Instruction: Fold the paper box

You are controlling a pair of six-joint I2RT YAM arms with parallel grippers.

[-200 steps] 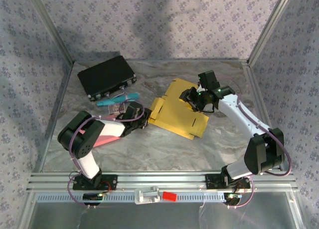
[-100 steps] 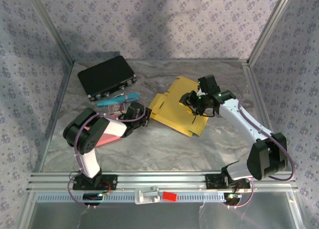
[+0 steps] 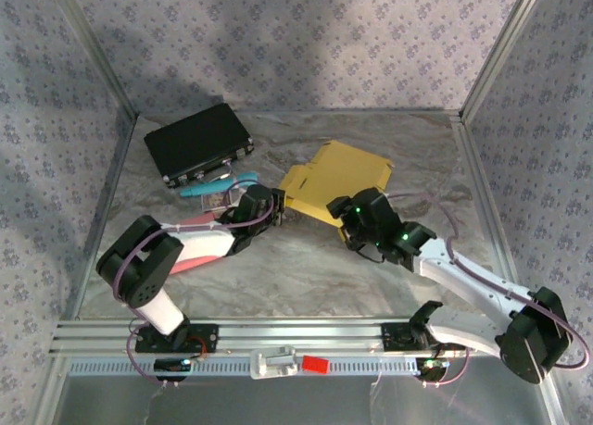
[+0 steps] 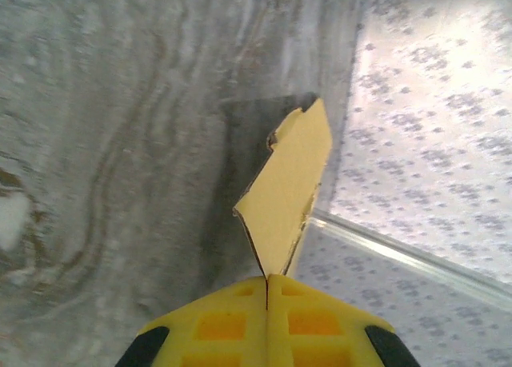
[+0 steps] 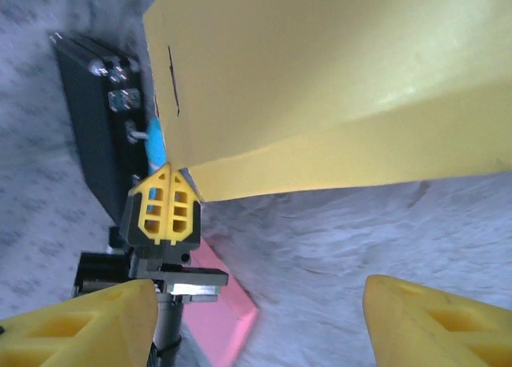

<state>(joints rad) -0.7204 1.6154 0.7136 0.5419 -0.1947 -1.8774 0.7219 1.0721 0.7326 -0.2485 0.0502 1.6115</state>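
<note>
The left tool pinches a corner flap of the paper box at the middle of the table, probably to anchor it, while the right tool, spread wide, faces its near edge.

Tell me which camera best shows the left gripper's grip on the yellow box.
Left wrist: close up, the left gripper has its fingers shut on a flap of the paper box. Right wrist shows that pinch from outside, at the box's corner. Top external shows it small, at the box's left edge.
</note>
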